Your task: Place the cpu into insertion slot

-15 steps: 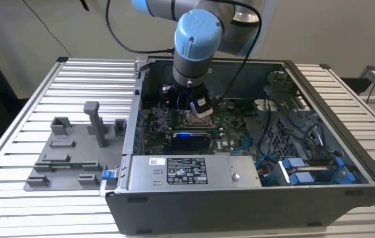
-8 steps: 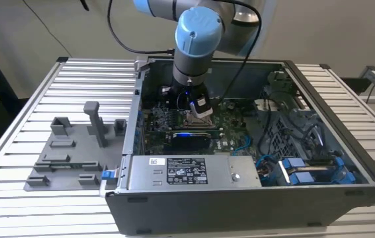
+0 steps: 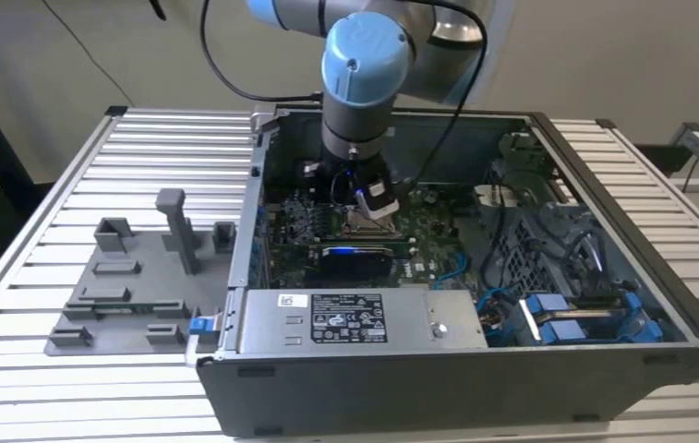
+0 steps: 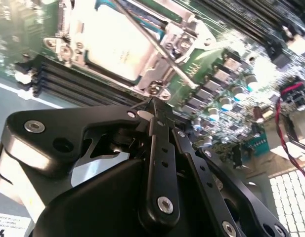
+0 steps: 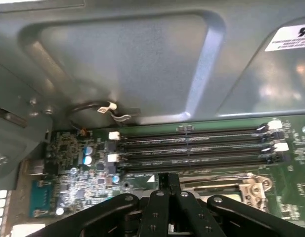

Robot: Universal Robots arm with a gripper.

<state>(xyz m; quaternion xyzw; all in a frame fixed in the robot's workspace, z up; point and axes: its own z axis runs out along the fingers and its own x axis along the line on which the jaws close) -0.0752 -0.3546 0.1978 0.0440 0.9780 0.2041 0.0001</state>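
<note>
Can see the cpu (image 4: 110,39) lying flat in the insertion slot (image 4: 192,28), wire lever (image 4: 157,44) slanting across. Also spotting the gripper (image 4: 152,102) pinched fully together, gripping nothing, just beside the slot's frame.

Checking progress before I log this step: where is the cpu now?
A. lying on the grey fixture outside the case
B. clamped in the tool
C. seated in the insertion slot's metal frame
C: in the second wrist view the cpu lies flat inside the insertion slot, with the shut tool empty near it.
</note>
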